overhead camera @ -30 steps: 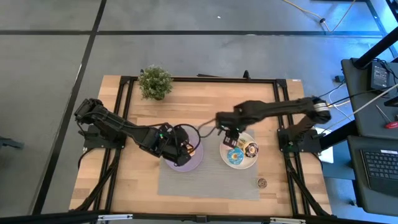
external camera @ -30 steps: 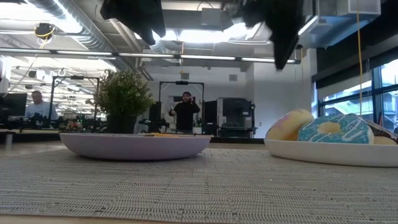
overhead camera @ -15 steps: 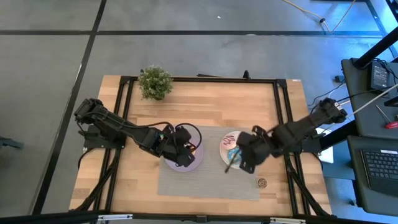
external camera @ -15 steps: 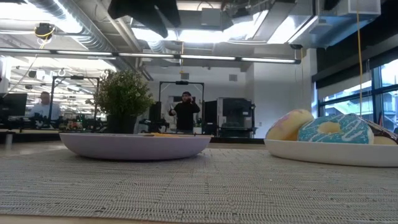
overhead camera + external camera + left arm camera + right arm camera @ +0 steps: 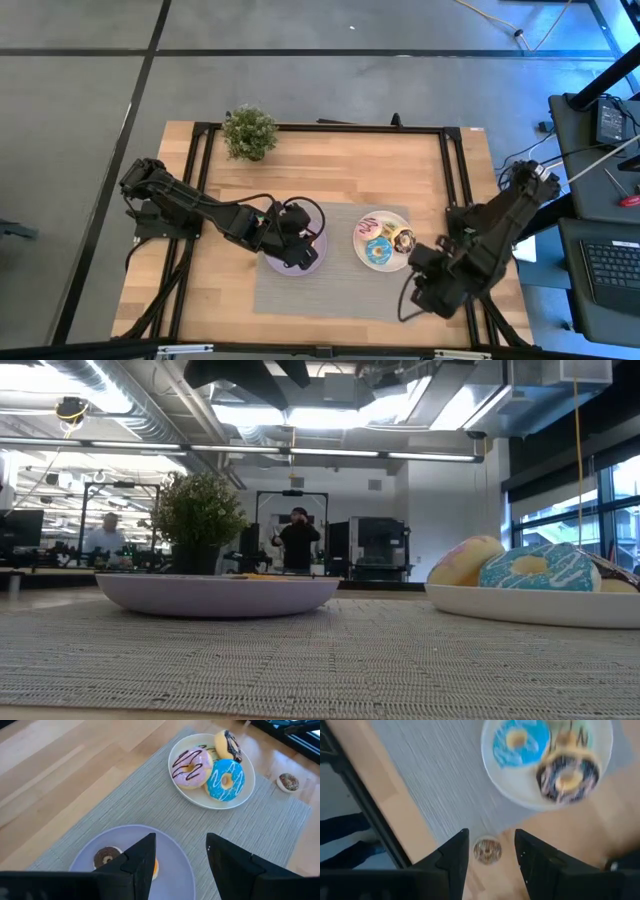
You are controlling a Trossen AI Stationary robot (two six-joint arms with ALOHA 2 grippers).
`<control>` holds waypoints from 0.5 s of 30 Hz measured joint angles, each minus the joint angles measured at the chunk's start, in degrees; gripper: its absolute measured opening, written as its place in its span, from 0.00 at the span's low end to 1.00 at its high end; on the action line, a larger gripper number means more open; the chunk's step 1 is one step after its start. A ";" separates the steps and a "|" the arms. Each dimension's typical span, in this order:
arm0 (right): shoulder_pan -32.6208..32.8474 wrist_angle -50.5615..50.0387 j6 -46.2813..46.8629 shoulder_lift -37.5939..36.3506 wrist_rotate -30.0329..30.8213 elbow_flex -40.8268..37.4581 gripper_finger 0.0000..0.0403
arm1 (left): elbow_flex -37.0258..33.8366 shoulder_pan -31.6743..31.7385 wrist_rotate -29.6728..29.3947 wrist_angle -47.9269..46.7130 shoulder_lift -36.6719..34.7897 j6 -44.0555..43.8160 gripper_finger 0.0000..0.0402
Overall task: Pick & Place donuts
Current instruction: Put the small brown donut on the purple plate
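On the white plate [image 5: 362, 243], which sits on the grey mat [image 5: 330, 290], lie 4 larger donuts: a pink donut [image 5: 189, 765] with dark stripes, a blue donut [image 5: 225, 780] with white stripes, a pale green donut, and a chocolate-iced donut [image 5: 228, 744] leaning at the plate's far rim. A small brown mini donut [image 5: 288, 781] rests alone on bare wood just off the mat's corner, near the white plate. Beside the white plate, also on the mat, the lilac plate [image 5: 175, 860] holds a mini with dark sprinkled icing [image 5: 106, 855] and an orange one [image 5: 155, 868] partly hidden behind a finger. The left gripper [image 5: 180, 857] hovers over the lilac plate with its fingers apart and nothing between them. The right gripper [image 5: 490, 852] hangs above the lone brown mini, fingers spread and empty, out toward the table's front right edge. A potted plant [image 5: 249, 132] stands at the back corner, well apart from the white plate, with open wood between. Only the low view shows the room behind, where people [image 5: 298, 540] stand far off; from it the white plate's donuts show side-on.
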 joint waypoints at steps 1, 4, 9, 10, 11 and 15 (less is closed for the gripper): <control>1.26 0.08 2.49 0.00 -0.37 -0.96 0.40 | 0.00 0.01 0.00 0.01 0.00 0.00 0.42; 4.74 1.34 9.36 0.00 -2.32 -3.44 0.40 | 0.00 0.01 0.02 0.07 0.00 -0.03 0.42; 9.61 6.97 18.88 0.00 -3.06 -8.92 0.40 | 0.00 -0.01 0.02 0.09 0.00 -0.66 0.42; 10.02 7.90 20.79 0.03 -3.23 -10.38 0.40 | 0.00 0.01 0.02 0.09 -0.01 -0.66 0.42; 10.32 8.32 23.35 0.07 -3.19 -11.81 0.40 | 0.00 0.01 0.02 0.13 0.00 -0.66 0.42; 10.38 13.38 28.24 0.04 -4.40 -17.91 0.40 | 0.00 0.01 0.02 0.89 -0.01 -0.61 0.42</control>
